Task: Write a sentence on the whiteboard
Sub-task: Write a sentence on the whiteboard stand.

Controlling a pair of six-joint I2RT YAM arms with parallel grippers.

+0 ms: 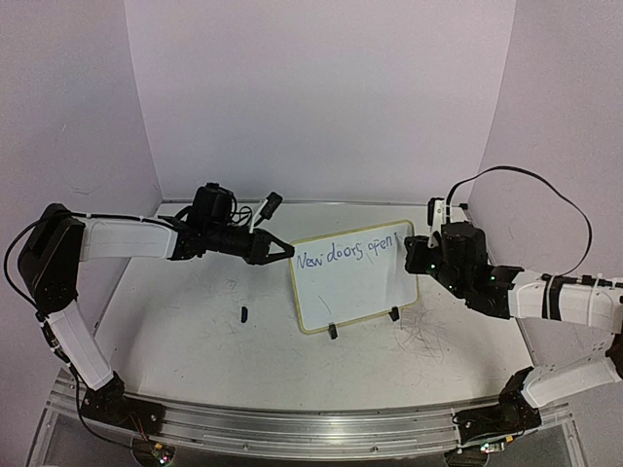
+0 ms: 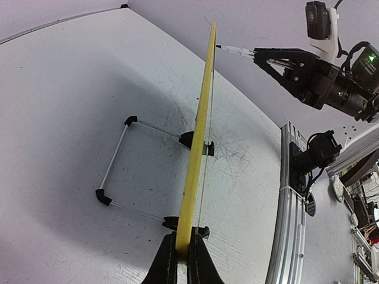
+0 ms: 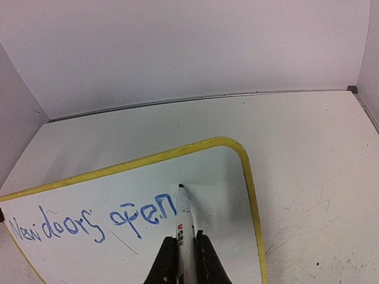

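Note:
The whiteboard (image 1: 352,292) stands upright on two black feet at the table's middle. The sentence (image 1: 355,250) in blue script reads "New doors open" along its top. My left gripper (image 1: 288,251) is shut on the board's left edge; in the left wrist view the board shows edge-on as a yellow strip (image 2: 201,118) clamped between my jaws (image 2: 182,255). My right gripper (image 1: 421,255) is shut on a white marker (image 3: 184,219). The marker tip touches the board just right of "open" (image 3: 142,214), near the top right corner. The right wrist view shows the board face (image 3: 225,171).
A small black cap (image 1: 243,313) lies on the table left of the board. A wire stand (image 2: 115,160) props the board from behind. Grey scribble marks (image 1: 428,341) cover the table at the right. Purple walls close in the back and sides; a metal rail (image 1: 311,428) runs along the front.

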